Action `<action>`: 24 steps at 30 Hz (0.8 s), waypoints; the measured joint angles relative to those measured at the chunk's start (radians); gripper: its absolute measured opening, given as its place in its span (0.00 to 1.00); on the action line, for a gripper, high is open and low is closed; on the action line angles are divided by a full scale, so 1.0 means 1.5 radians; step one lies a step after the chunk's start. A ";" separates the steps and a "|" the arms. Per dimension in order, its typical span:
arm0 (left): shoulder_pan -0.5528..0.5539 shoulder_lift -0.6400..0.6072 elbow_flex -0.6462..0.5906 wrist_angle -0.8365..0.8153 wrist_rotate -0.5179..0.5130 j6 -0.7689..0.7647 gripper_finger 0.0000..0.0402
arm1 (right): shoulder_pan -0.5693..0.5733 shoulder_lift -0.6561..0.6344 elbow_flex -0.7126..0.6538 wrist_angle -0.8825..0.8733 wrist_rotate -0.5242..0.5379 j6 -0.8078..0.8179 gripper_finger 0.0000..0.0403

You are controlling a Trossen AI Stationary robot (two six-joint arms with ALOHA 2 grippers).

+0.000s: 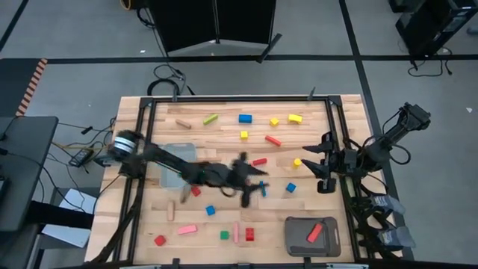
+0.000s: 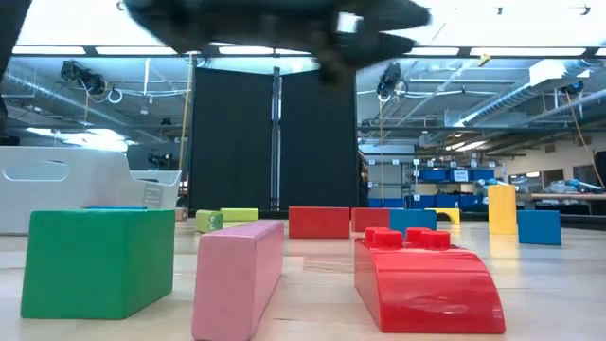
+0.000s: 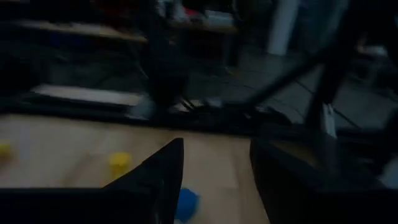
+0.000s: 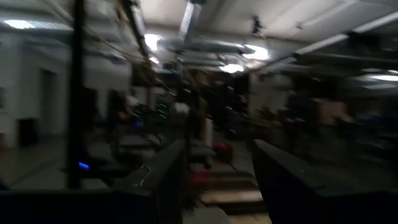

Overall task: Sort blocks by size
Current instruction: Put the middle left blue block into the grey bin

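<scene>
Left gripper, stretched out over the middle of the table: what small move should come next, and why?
Probably lower the left gripper onto the small blue cube seen just past its fingers. Those fingers stand apart with nothing between them, so it looks free to pick. One red bar already lies in the grey tray.

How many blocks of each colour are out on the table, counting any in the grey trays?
Red blocks: 6
Blue blocks: 4
Yellow blocks: 4
Green blocks: 3
Pink blocks: 2
Plain wood blocks: 3
Total: 22 in the high and low views; the left arm may hide more.
</scene>
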 joint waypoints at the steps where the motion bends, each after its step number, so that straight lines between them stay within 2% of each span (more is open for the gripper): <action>1: 0.001 -0.040 -0.045 0.010 -0.022 0.000 0.48 | -0.006 0.007 0.000 -0.003 0.016 0.000 0.48; 7: 0.000 -0.266 -0.238 0.025 -0.105 -0.006 0.48 | -0.072 0.064 0.000 -0.003 0.087 0.017 0.48; 12: -0.002 -0.430 -0.361 0.024 -0.121 -0.022 0.48 | -0.149 0.123 0.001 -0.019 0.081 0.087 0.50; 18: -0.002 -0.594 -0.465 0.017 -0.122 -0.037 0.48 | -0.248 0.204 0.061 -0.160 -0.016 0.234 0.51; 21: -0.002 -0.660 -0.497 -0.010 -0.123 -0.042 0.48 | -0.287 0.262 0.087 -0.179 -0.079 0.273 0.51; 24: -0.002 -0.712 -0.513 -0.083 -0.136 -0.064 0.48 | -0.319 0.320 0.111 -0.189 -0.130 0.300 0.51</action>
